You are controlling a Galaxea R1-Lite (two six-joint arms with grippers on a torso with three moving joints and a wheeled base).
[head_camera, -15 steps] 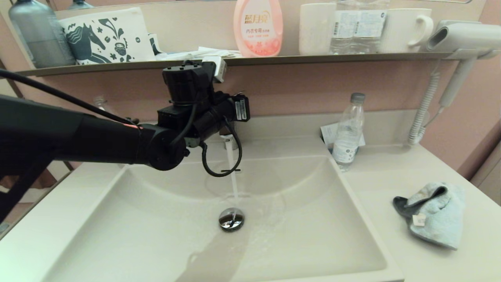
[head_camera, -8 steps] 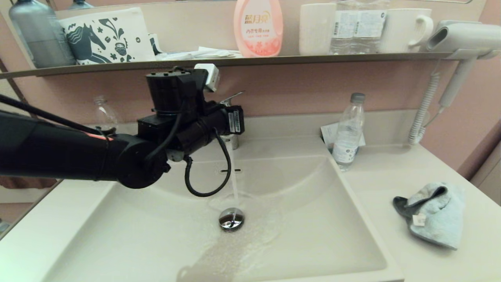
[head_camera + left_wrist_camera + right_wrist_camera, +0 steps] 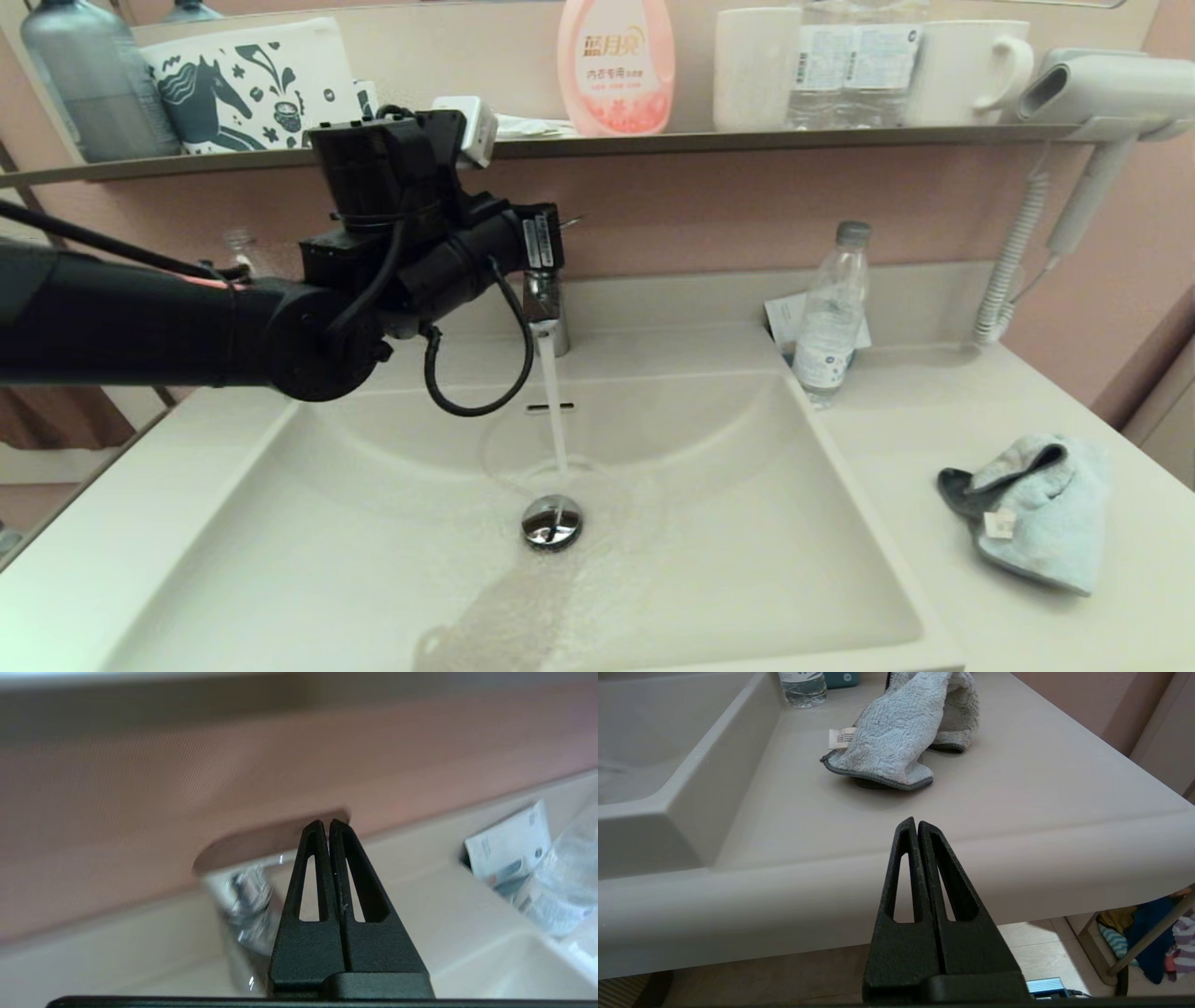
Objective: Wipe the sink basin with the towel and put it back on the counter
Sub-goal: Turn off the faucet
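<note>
The left pincer point(image 3: 327, 826) is raised above the back of the sink basin point(image 3: 747, 579), close to the chrome tap point(image 3: 546, 313). Its two fingers are pressed flat together with nothing between them, the tips pointing toward the pink wall just over the tap's lever. The black left arm reaches in from the left side of the head view, crossing over the back-left corner of the basin.

Water runs from the tap in a thin stream down onto the round chrome drain plug point(image 3: 552, 521), and a wet sheet spreads across the basin floor toward the front. A small overflow slot point(image 3: 550, 407) sits in the back wall of the basin.

The towel point(image 3: 1032, 509) lies crumpled on the desk point(image 3: 934, 420) to the right of the basin, light-blue side up, a fold of dark grey showing and its white tag facing forward. Nothing touches it. A clear water bottle point(image 3: 831, 317) stands on the desk at the basin's back right corner.

The right pincer point(image 3: 916, 823) hangs low in front of the desk's front edge, fingers closed together and empty, aimed toward the towel but well apart from it.
</note>
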